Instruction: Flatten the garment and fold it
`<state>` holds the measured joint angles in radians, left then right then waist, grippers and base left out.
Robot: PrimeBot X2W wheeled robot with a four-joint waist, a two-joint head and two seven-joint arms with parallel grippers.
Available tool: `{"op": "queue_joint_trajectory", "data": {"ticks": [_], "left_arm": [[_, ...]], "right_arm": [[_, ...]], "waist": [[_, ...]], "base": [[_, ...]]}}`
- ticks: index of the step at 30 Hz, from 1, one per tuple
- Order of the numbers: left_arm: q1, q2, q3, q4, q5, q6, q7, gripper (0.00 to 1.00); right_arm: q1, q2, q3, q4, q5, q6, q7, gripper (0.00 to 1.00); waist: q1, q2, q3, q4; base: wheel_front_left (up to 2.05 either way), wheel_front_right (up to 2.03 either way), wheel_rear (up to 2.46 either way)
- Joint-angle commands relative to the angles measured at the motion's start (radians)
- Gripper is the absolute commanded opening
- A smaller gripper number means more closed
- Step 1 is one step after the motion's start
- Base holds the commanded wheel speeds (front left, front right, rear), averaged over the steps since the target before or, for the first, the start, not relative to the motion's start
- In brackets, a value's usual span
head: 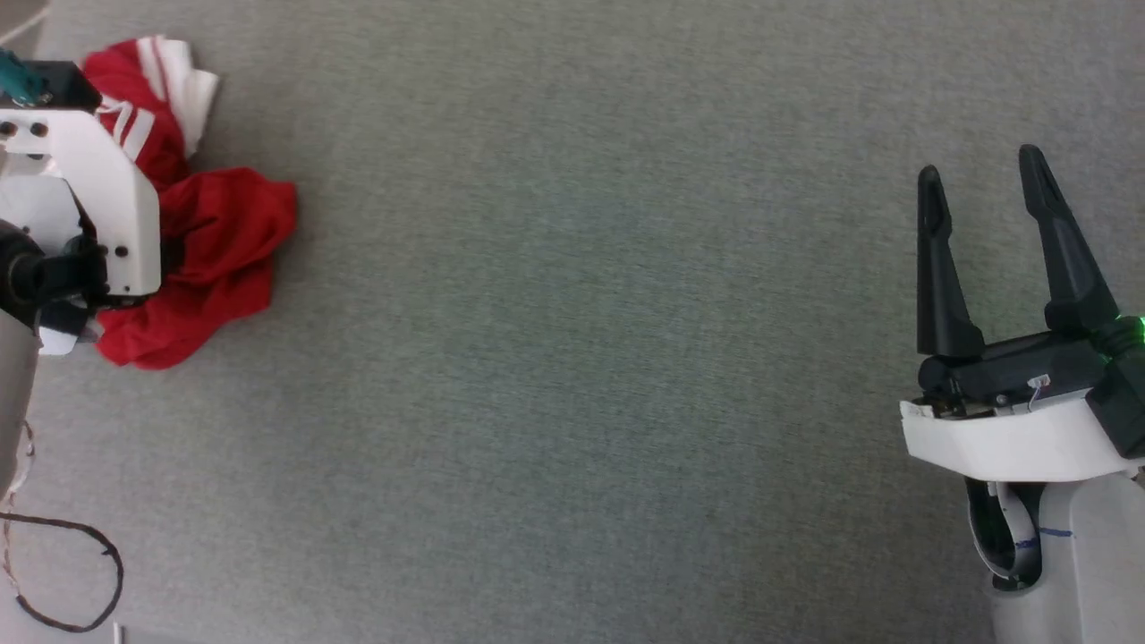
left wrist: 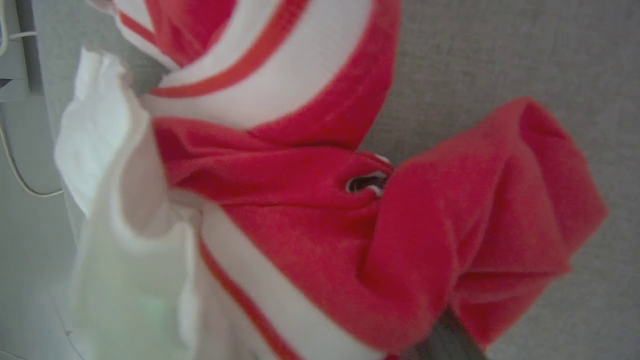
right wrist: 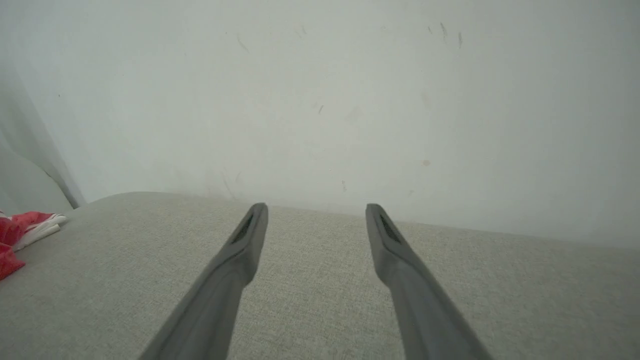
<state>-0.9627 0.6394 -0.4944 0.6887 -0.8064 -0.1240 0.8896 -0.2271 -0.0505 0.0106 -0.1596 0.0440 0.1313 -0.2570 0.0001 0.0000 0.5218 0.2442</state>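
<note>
Red cloth of the garment (head: 224, 241) lies crumpled at the far left of the grey woven counter (head: 572, 358), and much of it is covered by the white wrist housing of the left arm, so neither its shape nor the chest print can be read. In the left wrist view the bunched red folds and white striped trim are blurred and very close. Only a sliver of one dark finger (left wrist: 447, 340) shows at the bottom edge, under the cloth. The left end effector (head: 98, 215) points down into the heap with its jaws spread wide, though whether any fabric sits between them is hidden. A thin dark cable (head: 80, 572) loops on the counter near the lower left corner, apart from the garment. Across the broad bare middle of the counter, well away from the shirt, the right end effector (head: 979, 165) is open and holds nothing, its two long fingers pointing up the head view, with a green light (head: 1132, 329) at its base. In its own wrist view a pale wall (right wrist: 320, 100) rises behind the counter's far edge.
</note>
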Motion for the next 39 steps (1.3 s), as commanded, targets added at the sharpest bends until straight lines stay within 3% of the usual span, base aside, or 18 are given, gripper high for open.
{"op": "queue_joint_trajectory", "data": {"ticks": [1, 4, 5, 6, 15, 24, 31, 39], "left_arm": [[0.034, -0.01, -0.025, 0.013, 0.005, -0.007, 0.007, 1.0], [0.044, -0.016, -0.069, 0.024, 0.003, -0.007, 0.013, 1.0], [0.044, -0.014, -0.079, 0.029, 0.001, -0.007, 0.013, 0.64], [0.044, -0.01, -0.09, 0.03, -0.004, -0.007, 0.016, 0.0], [0.004, 0.066, -0.107, -0.018, -0.058, -0.007, -0.052, 0.0], [-0.096, 0.146, -0.179, -0.207, -0.067, -0.007, -0.116, 0.0], [-0.176, 0.112, -0.285, -0.384, -0.091, -0.007, -0.163, 0.0], [-0.237, 0.052, -0.45, -0.505, -0.123, -0.007, -0.218, 0.0]], "right_arm": [[-0.019, 0.0, 0.003, -0.004, -0.006, -0.001, -0.005, 1.0], [-0.02, 0.0, 0.001, -0.003, -0.007, -0.001, -0.005, 1.0], [-0.02, 0.0, 0.0, -0.001, -0.007, -0.001, -0.005, 1.0], [-0.02, 0.0, 0.001, 0.0, -0.008, -0.001, -0.005, 1.0], [0.018, 0.0, -0.005, 0.015, 0.016, -0.001, -0.005, 1.0], [0.1, 0.0, -0.018, 0.028, 0.058, -0.001, -0.005, 1.0], [0.149, 0.0, -0.018, 0.032, 0.081, -0.001, -0.005, 1.0], [0.169, 0.0, -0.01, 0.032, 0.098, -0.001, -0.005, 1.0]], "waist": [[-0.0001, 0.0, 0.021, -0.025], [-0.0001, 0.0, 0.018, -0.029], [-0.0001, 0.0, 0.013, -0.03], [-0.0001, 0.0, 0.009, -0.031], [-0.0001, 0.0, -0.109, -0.025], [-0.0001, 0.0, -0.283, -0.038], [-0.0001, 0.0, -0.364, -0.104], [-0.0001, 0.0, -0.391, -0.269]], "base": [[0.0, 0.0, 0.0], [0.0, 0.0, 0.0], [0.0, 0.0, 0.0], [0.0, 0.0, 0.0], [0.0, 0.0, 0.0], [0.0, 0.0, 0.0], [0.0, 0.0, 0.0], [0.0, 0.0, 0.0]]}}
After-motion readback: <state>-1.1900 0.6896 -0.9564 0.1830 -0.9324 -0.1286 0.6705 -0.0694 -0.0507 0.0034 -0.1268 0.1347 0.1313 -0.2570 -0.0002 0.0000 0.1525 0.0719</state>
